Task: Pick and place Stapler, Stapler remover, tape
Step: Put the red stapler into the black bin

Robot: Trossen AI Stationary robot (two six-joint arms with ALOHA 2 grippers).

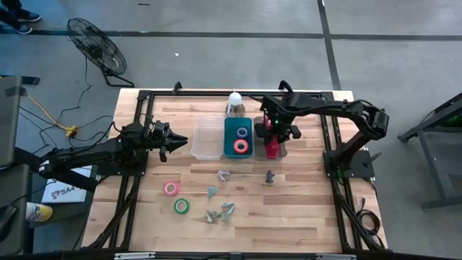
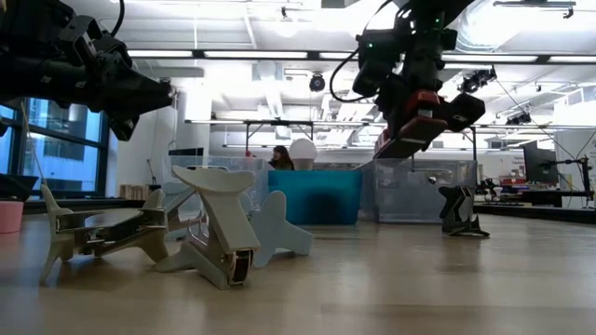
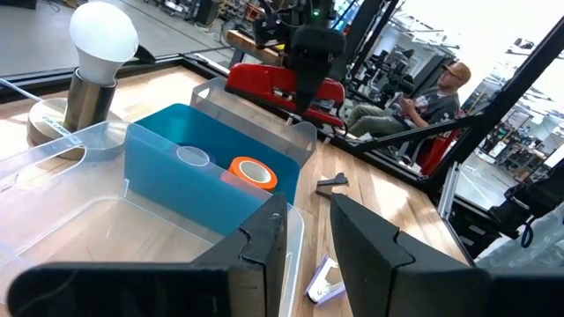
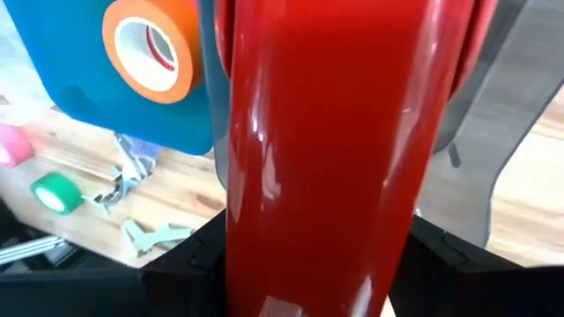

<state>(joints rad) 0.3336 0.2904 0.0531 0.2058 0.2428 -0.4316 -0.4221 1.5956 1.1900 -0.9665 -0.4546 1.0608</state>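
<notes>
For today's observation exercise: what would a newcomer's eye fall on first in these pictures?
First, the red stapler, clamped in the right gripper over the grey bin beside the blue bin, which holds tape rolls. Next, the pink tape and green tape lying loose on the wooden table.

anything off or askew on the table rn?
Mostly tidy. Staple removers lie scattered, some tipped over, near two loose tape rolls. The stapler hangs tilted in the right gripper over the grey bin.
</notes>
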